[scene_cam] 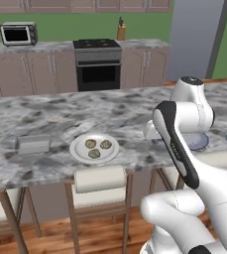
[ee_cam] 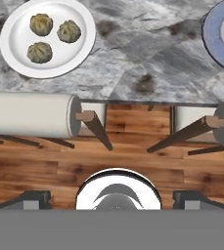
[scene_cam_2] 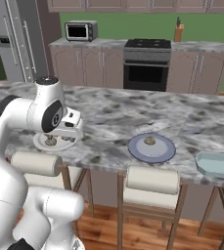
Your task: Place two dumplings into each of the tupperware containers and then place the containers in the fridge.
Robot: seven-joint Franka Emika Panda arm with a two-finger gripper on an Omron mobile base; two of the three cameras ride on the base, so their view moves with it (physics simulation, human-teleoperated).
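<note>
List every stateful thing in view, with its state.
Two-finger gripper: open, holding nothing.
Round white plate: holds three tan-green dumplings.
Round blue-grey plate: holds one dumpling.
Shallow grey rectangular tub: on the counter; contents unclear.
Pale blue-green tub: on the counter, empty.
Grey steel fridge: doors shut.
Dark oven: door shut.
</note>
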